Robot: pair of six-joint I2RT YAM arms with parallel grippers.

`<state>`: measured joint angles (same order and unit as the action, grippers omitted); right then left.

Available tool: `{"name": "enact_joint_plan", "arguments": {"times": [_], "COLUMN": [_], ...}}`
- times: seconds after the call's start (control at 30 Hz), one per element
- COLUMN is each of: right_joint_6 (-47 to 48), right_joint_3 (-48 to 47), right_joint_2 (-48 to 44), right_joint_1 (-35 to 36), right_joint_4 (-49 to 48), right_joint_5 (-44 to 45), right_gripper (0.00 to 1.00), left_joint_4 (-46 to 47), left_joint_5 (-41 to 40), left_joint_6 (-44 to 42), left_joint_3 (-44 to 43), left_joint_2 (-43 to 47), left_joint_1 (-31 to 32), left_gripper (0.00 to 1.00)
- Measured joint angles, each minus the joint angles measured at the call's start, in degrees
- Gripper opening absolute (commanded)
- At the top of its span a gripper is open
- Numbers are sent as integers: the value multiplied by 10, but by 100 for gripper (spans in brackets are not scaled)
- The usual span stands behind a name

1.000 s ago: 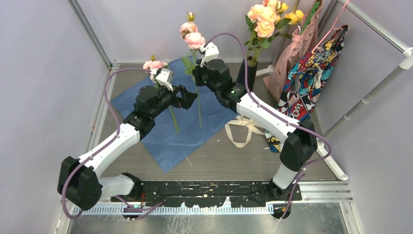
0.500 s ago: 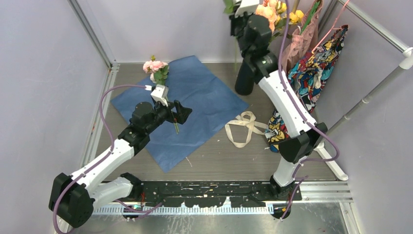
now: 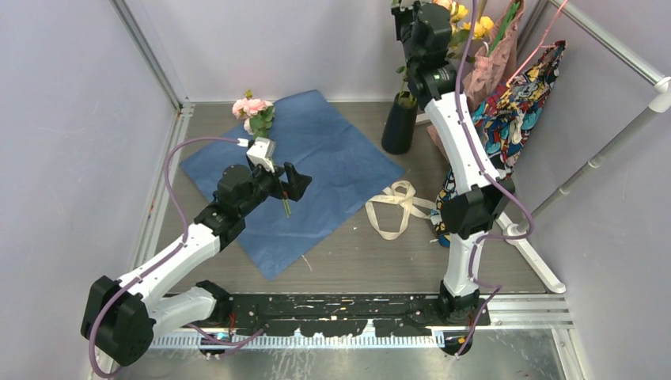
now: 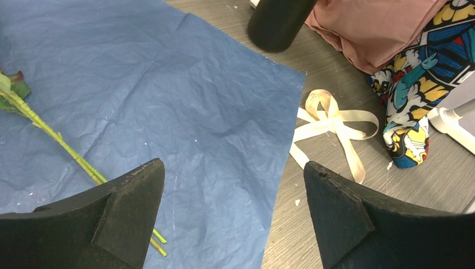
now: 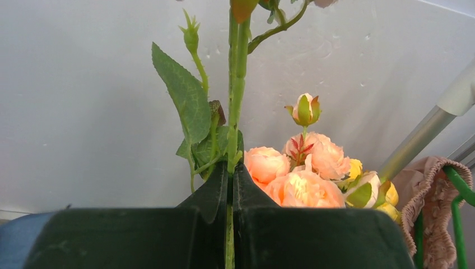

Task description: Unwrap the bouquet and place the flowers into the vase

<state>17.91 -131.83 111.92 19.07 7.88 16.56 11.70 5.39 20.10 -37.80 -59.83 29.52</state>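
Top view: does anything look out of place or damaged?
Nothing damaged. The cream ribbon lies loose on the table beside the flattened blue paper, and one pink flower lies across the paper's far-left part.

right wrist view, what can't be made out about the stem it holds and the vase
- Right wrist: the stem has its bloom cut off by the top edge. Its lower end is hidden behind the right gripper. The vase is out of frame.
- Top view: the right arm covers the stem near the vase, so whether its tip is inside cannot be told.
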Motion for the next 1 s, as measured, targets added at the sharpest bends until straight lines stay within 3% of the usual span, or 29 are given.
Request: {"name": "enact_joint_plan", "arguments": {"times": [0.17, 0.47, 0.87, 0.9, 1.0], "right_joint_6": [-21, -82, -122, -123, -133], "right_joint_3": [-46, -43, 132, 144, 197], "right_joint_2": [49, 56, 25, 23, 5], "right_joint_1": [-41, -83, -76, -76, -76], "right_joint_4": [19, 21, -33, -36, -54], "right_joint_5": [-32, -66, -83, -83, -83], "right_gripper": [1, 1, 1, 9, 53], "left_joint_4": [0, 0, 4, 5, 5], "left_joint_5": [-1, -7, -9, -9, -9], "left_joint_6": [-1, -8, -8, -8, -8], "left_joint_3": [0, 0, 2, 3, 7], "left_joint_2": [-16, -31, -37, -37, -38], "left_joint_1": [0, 0, 0, 0, 0], "left_gripper": [94, 93, 93, 93, 93]}}
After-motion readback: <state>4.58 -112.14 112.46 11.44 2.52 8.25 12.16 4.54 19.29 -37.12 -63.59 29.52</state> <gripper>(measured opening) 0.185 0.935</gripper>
